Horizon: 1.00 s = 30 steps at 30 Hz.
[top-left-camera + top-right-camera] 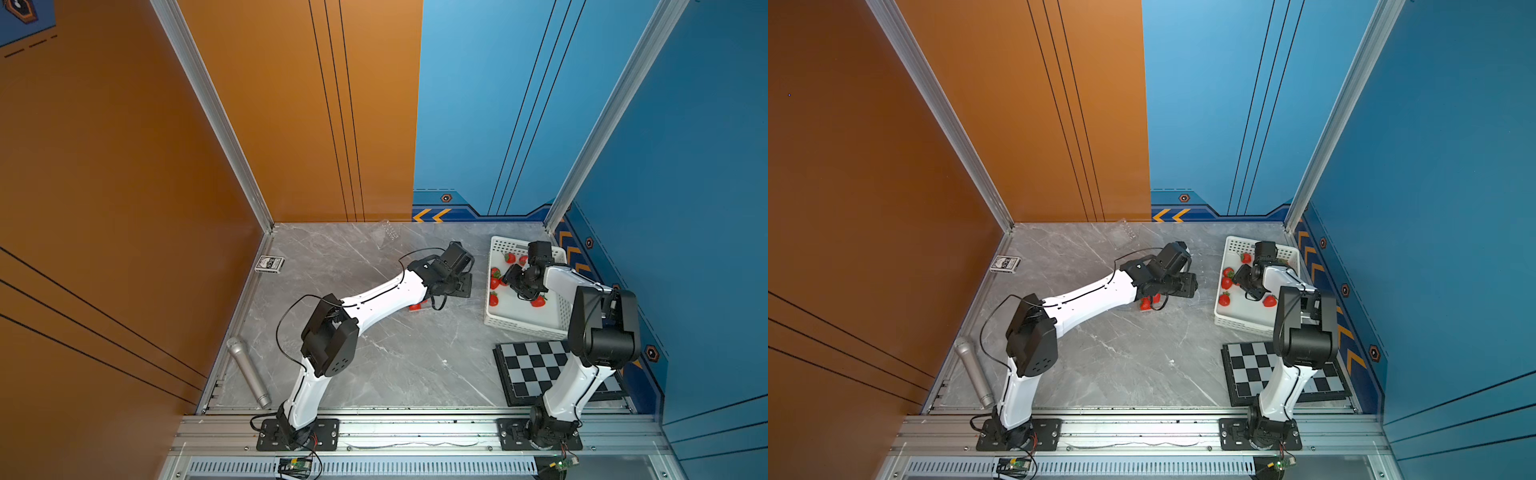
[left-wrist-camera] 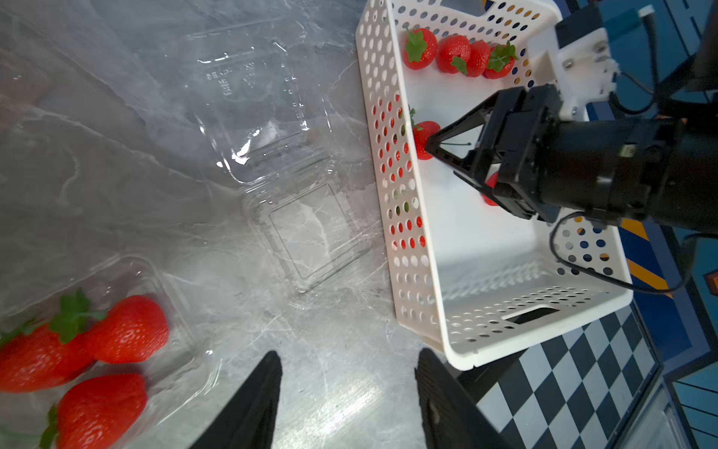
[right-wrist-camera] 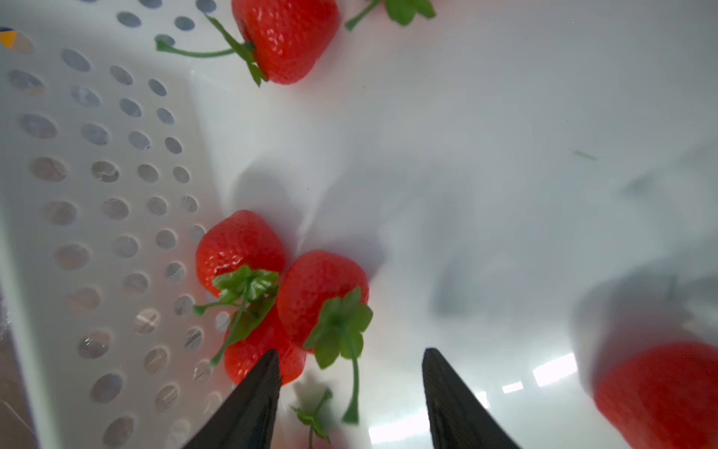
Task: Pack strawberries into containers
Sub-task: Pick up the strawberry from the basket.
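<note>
Several red strawberries (image 3: 318, 287) lie in a white perforated basket (image 2: 396, 194). My right gripper (image 3: 349, 352) is down inside the basket, open. A cluster of three berries sits just ahead of its fingertips, with a green stem hanging between them. My left gripper (image 2: 348, 352) stands open over the table beside the basket's near corner, holding nothing. One clear container (image 2: 186, 311) holds three strawberries (image 2: 124, 330). A second container (image 2: 311, 233) lies open and empty beside the basket. A third clear container (image 1: 388, 232) rests near the back wall.
A black-and-white chessboard (image 1: 536, 365) lies in front of the basket, partly under the right arm. A silver microphone (image 1: 249, 374) lies along the left edge. A small card box (image 1: 269, 263) sits at the far left.
</note>
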### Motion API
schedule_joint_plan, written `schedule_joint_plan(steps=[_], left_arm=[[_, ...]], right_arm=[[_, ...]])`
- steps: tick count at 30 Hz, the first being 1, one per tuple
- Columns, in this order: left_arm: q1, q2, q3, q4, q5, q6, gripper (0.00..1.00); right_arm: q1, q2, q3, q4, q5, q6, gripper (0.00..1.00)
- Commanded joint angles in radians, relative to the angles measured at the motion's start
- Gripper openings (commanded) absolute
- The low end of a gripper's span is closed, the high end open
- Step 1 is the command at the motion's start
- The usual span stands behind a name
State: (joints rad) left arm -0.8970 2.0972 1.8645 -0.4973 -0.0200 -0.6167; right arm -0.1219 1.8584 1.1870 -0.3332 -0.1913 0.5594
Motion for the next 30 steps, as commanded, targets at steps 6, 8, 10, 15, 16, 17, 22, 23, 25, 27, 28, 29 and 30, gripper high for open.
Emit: schedule_joint_plan(steps=[6,8,10,15,16,17,22,23,25,27,28,29,30], left_arm=[[-0.009,0.047,0.067,-0.041,0.046,0.029,0.58],[-0.005,0.047,0.07,-0.048,0.046,0.032,0.58],[-0.003,0.044,0.064,-0.049,0.046,0.03,0.58],[0.0,0.038,0.056,-0.049,0.045,0.03,0.58],[0.001,0.038,0.056,-0.048,0.045,0.03,0.58],[-0.001,0.036,0.055,-0.048,0.045,0.03,0.58],[0.003,0.029,0.047,-0.049,0.04,0.03,0.58],[0.004,0.027,0.044,-0.049,0.039,0.03,0.58],[0.006,0.023,0.041,-0.049,0.038,0.03,0.58],[0.006,0.02,0.036,-0.049,0.035,0.031,0.58],[0.008,0.017,0.032,-0.049,0.034,0.03,0.58],[0.008,0.015,0.03,-0.048,0.033,0.03,0.58],[0.01,0.014,0.028,-0.049,0.032,0.03,0.58]], right_arm=[[-0.013,0.07,0.044,0.091,-0.043,0.068,0.61],[-0.012,0.083,0.049,0.099,-0.043,0.074,0.6],[-0.013,0.089,0.049,0.118,-0.041,0.083,0.61],[-0.013,0.123,0.068,0.129,-0.056,0.099,0.6],[-0.013,0.126,0.069,0.134,-0.056,0.102,0.6],[-0.013,0.131,0.071,0.134,-0.06,0.103,0.59],[-0.013,0.132,0.059,0.134,-0.069,0.104,0.58],[-0.013,0.13,0.053,0.134,-0.071,0.103,0.58],[-0.013,0.125,0.042,0.134,-0.074,0.102,0.58],[-0.012,0.107,0.026,0.134,-0.079,0.099,0.58],[-0.012,0.098,0.019,0.134,-0.072,0.094,0.58],[-0.014,0.093,0.012,0.134,-0.073,0.094,0.58],[-0.018,0.094,0.008,0.134,-0.08,0.094,0.58]])
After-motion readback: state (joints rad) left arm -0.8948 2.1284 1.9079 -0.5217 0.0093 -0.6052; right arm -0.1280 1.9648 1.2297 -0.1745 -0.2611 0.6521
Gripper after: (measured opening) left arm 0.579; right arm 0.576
